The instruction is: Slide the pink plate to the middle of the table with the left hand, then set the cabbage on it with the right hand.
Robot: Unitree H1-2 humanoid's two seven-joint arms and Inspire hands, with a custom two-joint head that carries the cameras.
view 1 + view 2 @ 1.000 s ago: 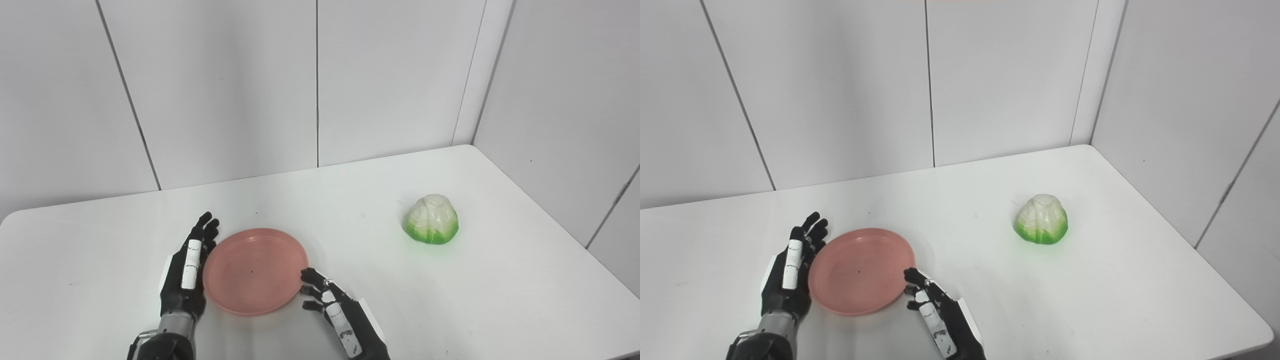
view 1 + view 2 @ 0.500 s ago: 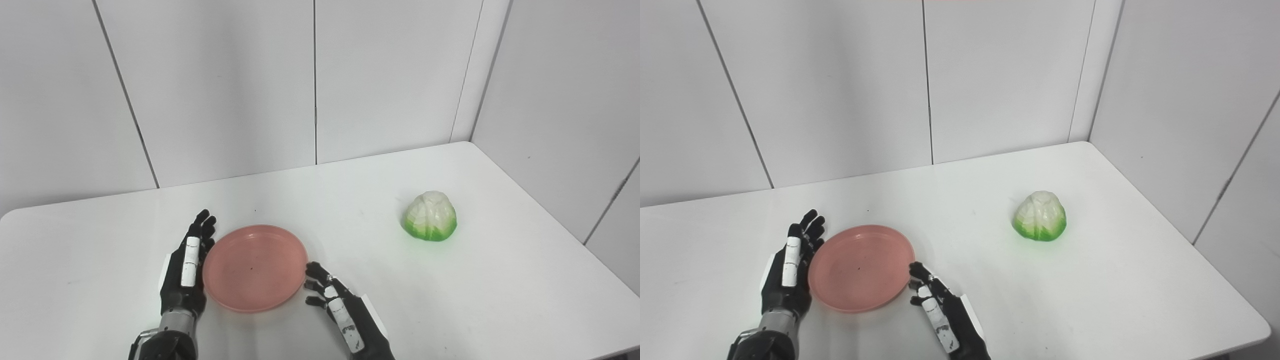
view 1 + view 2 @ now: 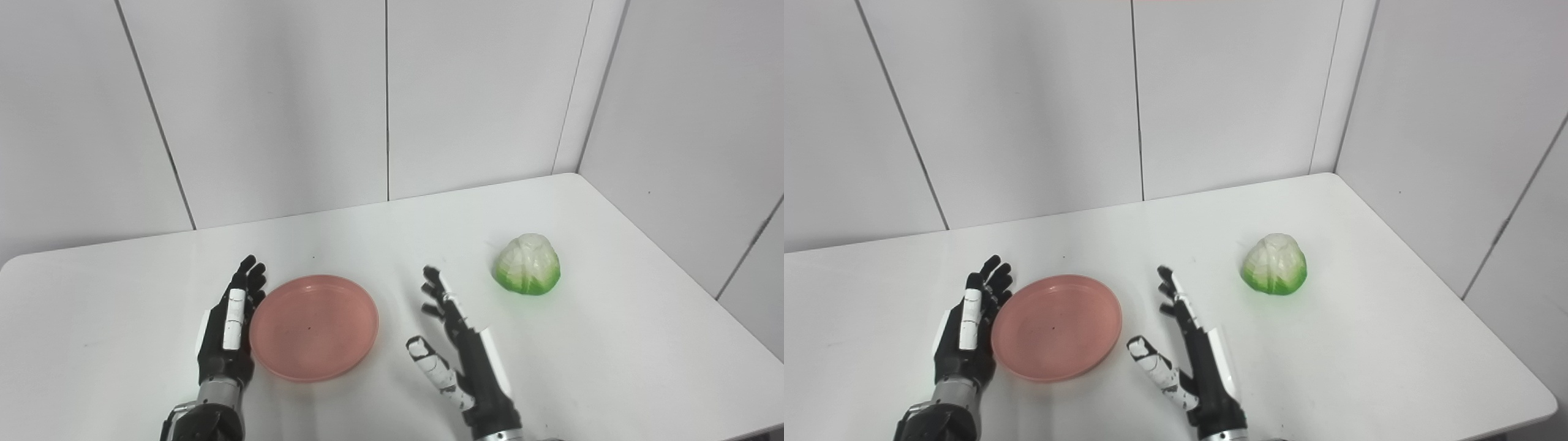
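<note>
1. Standing on its edge on the table [image 3: 122, 294], the left hand [image 3: 228, 331] is resting with fingers straight and apart, holding nothing, its inner edge touching the rim of the pink plate [image 3: 313, 327].
2. Sitting just right of that hand, the plate is looking close to mid-table; the slide is seemingly done or nearly so.
3. Hovering right of the plate, the right hand [image 3: 456, 343] is spreading its fingers, empty.
4. Waiting beyond and right of those fingertips, the cabbage [image 3: 527, 264] is not yet being grasped.
5. Counting: one plate, one cabbage, two hands.
</note>
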